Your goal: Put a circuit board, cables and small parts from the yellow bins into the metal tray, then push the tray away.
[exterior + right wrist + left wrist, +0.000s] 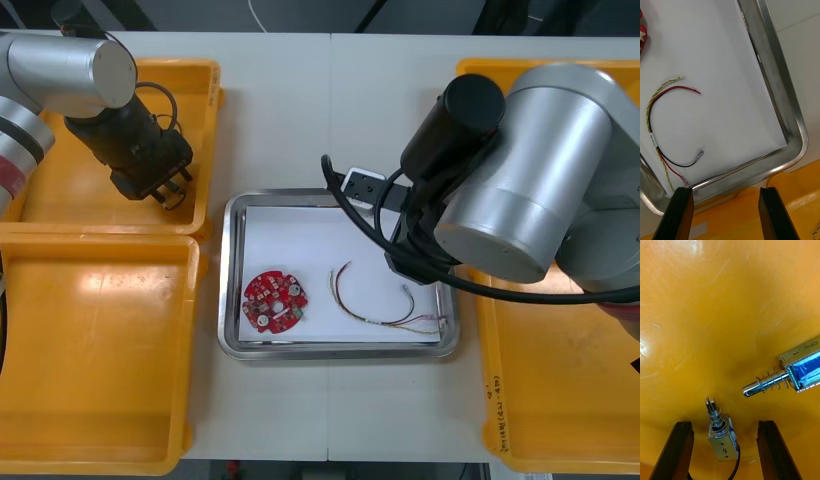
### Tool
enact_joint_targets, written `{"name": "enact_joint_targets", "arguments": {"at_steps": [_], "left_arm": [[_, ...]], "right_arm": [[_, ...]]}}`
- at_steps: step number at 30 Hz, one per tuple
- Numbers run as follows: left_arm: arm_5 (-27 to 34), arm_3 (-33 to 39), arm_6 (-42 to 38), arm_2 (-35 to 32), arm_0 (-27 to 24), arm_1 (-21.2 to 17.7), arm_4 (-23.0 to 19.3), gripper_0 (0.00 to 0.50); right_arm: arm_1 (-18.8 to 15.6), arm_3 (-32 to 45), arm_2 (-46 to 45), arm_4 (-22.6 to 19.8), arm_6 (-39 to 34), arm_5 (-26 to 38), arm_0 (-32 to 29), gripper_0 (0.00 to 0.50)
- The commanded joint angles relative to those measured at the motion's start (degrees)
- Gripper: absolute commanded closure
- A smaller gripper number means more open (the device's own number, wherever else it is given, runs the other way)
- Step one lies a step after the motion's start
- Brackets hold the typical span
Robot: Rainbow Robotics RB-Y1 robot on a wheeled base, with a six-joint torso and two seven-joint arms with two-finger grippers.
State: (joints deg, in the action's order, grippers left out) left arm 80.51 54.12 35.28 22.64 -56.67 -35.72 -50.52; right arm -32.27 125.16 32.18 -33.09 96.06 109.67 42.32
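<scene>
My left gripper (168,192) hangs low in the far left yellow bin (205,130). In the left wrist view it (724,423) is open, with a small metal part (720,437) lying on the bin floor between its fingers; a second small metal part (790,375) with a spring lies beyond it. The metal tray (232,260), white inside, holds a round red circuit board (275,301) and a red and yellow cable (375,305). My right gripper (725,189) is open and holds nothing, above the tray's right rim (790,112), with the cable (655,127) just beyond its fingers.
A near left yellow bin (90,350) lies in front of the far one. The right yellow bins (540,380) sit under my right arm, and one bin's edge (752,213) shows between the right fingers. Bare table surrounds the tray.
</scene>
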Motion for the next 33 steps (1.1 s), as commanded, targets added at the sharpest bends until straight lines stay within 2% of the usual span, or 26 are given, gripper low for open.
{"name": "enact_joint_targets", "arguments": {"at_steps": [1, 2, 3, 4, 5, 9, 18, 26, 33], "left_arm": [[-0.6, 0.4, 3.6, 0.8, 0.4, 0.6, 0.4, 0.0], [-0.7, 0.4, 3.7, 0.8, 0.7, 0.6, 0.5, 0.075], [-0.8, 0.4, 3.8, 0.8, 0.8, 0.6, 0.5, 0.22], [-0.9, 0.4, 3.9, 0.8, 0.9, 0.6, 0.5, 0.416], [-0.9, 0.4, 4.0, 0.8, 0.9, 0.6, 0.5, 0.5], [-0.8, 0.5, 4.3, 0.8, 0.9, 0.6, 0.6, 0.5], [0.4, 2.5, 4.2, 0.7, 0.9, -0.8, 0.4, 0.5], [8.6, 9.3, 3.7, -4.5, 0.9, -4.3, 0.3, 0.5], [17.2, 18.4, 3.3, -8.6, 0.9, -7.7, 1.0, 0.5]], "right_arm": [[-0.4, 2.1, -8.0, -4.7, 2.6, 0.3, 2.2, 0.0], [-1.1, 2.1, -9.7, -5.8, 2.7, 0.3, 2.1, 0.0], [-1.7, 2.1, -11.0, -6.5, 2.7, 0.3, 2.1, 0.0], [-2.4, 2.0, -12.9, -7.4, 2.9, 0.3, 2.2, 0.0], [-3.1, 2.1, -14.2, -8.2, 3.0, 0.3, 2.1, 0.0], [-6.1, 1.8, -19.4, -12.1, 2.9, 0.3, 2.1, 0.0], [-9.9, -3.3, -28.7, -13.6, 3.3, 0.3, 2.2, 0.0], [-11.2, -11.1, -36.2, -12.0, 3.6, 0.3, 2.2, 0.0], [-12.4, -17.4, -40.5, -6.3, 4.3, 0.3, 2.2, 0.0]]}}
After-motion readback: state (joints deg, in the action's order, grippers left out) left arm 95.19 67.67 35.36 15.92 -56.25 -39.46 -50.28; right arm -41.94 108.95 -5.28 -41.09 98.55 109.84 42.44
